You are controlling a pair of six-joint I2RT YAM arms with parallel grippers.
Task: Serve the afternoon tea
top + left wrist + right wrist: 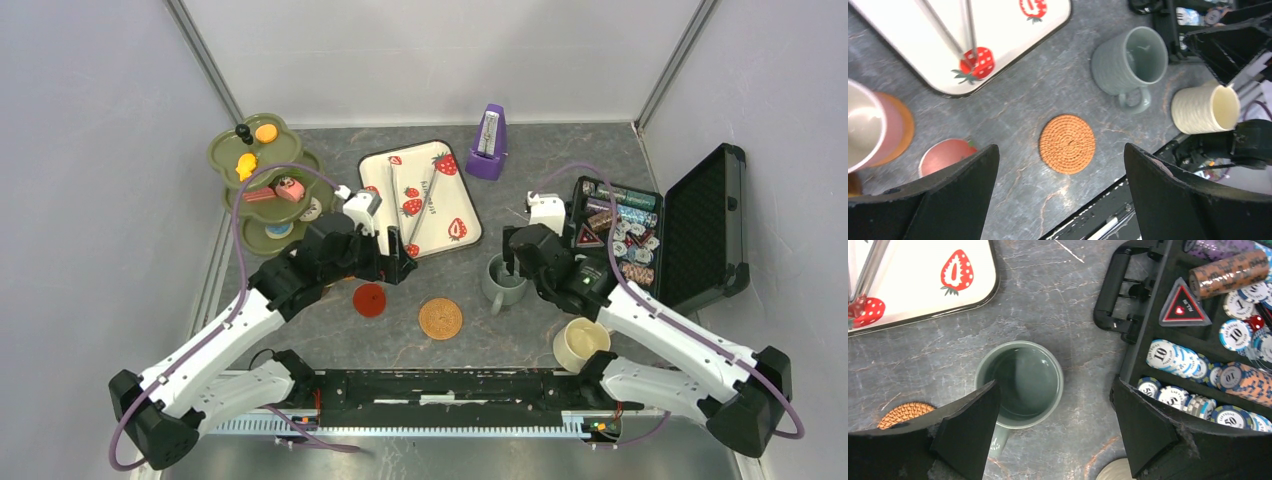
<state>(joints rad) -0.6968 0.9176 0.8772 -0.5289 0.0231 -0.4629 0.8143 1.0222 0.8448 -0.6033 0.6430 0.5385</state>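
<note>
Standing upright, empty, the smooth grey-green mug (pixel 1020 380) sits under the wide-spread right end effector (pixel 1054 384).

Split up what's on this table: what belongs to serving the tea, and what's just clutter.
For the tea:
grey-green mug
cream mug
pink mug
woven coaster
red coaster
green tiered stand
toy pastries on it

Just lying about:
purple metronome
black case of poker chips
</note>
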